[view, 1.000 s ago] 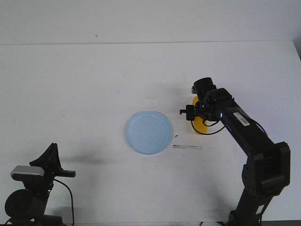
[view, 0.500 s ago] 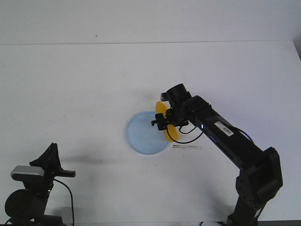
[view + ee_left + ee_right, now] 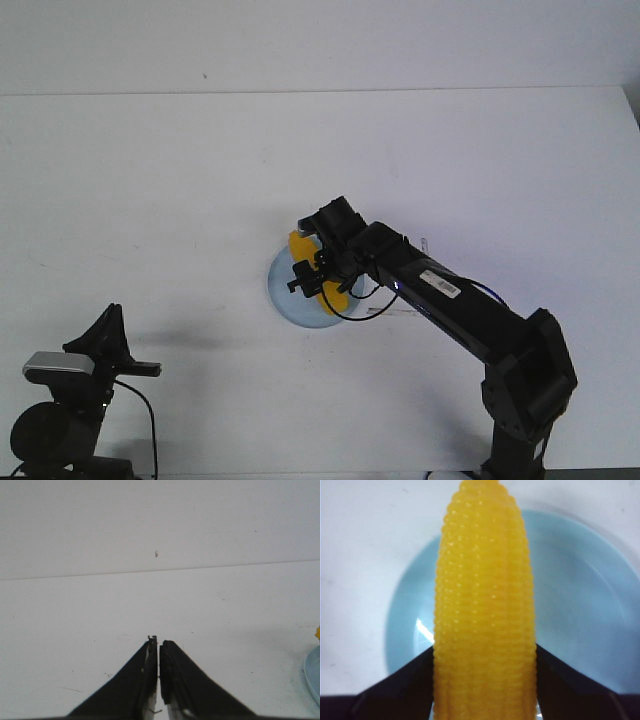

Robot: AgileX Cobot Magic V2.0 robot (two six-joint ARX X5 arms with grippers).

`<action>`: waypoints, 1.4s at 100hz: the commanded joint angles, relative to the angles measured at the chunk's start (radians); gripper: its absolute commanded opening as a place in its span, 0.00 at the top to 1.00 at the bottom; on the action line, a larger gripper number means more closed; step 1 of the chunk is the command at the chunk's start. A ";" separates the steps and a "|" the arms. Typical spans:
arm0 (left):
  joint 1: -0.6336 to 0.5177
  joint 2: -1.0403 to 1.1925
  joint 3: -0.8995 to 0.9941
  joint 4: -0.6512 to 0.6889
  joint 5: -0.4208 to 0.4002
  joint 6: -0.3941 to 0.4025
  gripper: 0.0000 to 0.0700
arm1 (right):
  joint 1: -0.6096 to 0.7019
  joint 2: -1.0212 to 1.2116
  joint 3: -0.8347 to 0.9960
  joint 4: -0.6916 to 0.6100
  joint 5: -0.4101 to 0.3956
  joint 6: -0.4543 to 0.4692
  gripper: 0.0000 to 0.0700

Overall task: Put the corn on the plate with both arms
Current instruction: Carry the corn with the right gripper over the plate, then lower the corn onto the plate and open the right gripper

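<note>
At the near left corner of the white surface (image 3: 150, 180) the left arm (image 3: 60, 420) is seen folded low, with a grey-white camera box (image 3: 55, 366) on its wrist. Its left claw (image 3: 108, 328) points level and away from the plate; in the left wrist view the two black fingers (image 3: 131, 692) are pressed together along their length, so the left claw (image 3: 158, 652) is clenched on nothing. Bare surface lies ahead of it, and only a sliver of the plate (image 3: 314, 672) is caught at the edge of that view, well apart from the claw.

Toward the middle, the light blue plate (image 3: 281, 290) rests flat on the surface. Its right part is covered in the front view by the corn (image 3: 310, 270) and the right claw (image 3: 312, 272).

The corn is gripped by the right claw, the yellow cob lying over the plate, one end toward the far rim and the other toward the near right. In the right wrist view the corn (image 3: 485, 605) is clamped between two black fingers (image 3: 395, 690) around its middle, and its tapered end reaches just beyond the plate (image 3: 580, 600) rim. Whether the corn touches the plate cannot be told.

To the right, the right arm (image 3: 470, 320) stretches from its base at the near right edge, leftward to the plate, a black cable (image 3: 350, 305) looping beneath the wrist.
</note>
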 commanded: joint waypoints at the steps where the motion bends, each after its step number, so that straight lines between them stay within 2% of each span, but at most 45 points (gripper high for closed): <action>1: -0.001 -0.002 0.013 0.010 -0.004 0.003 1.00 | 0.006 0.029 0.022 0.010 0.006 0.001 0.53; 38: -0.001 -0.002 0.013 0.010 -0.004 0.003 1.00 | 0.005 0.066 0.022 0.004 0.020 0.023 0.53; 66: -0.001 -0.002 0.013 0.010 -0.004 0.003 1.00 | 0.005 0.066 0.022 0.006 0.023 0.023 0.49; 82: -0.001 -0.002 0.013 0.010 -0.004 0.003 1.00 | 0.005 0.066 0.022 -0.003 0.023 0.022 0.29; 99: -0.001 -0.002 0.013 0.010 -0.004 0.003 1.00 | 0.005 0.066 0.022 0.002 0.023 0.024 0.25; 111: -0.001 -0.002 0.013 0.010 -0.004 0.003 1.00 | 0.005 0.063 0.024 0.003 0.023 0.037 0.00; 140: -0.001 -0.002 0.013 0.010 -0.004 0.003 1.00 | 0.005 0.029 0.024 0.018 0.028 0.037 0.00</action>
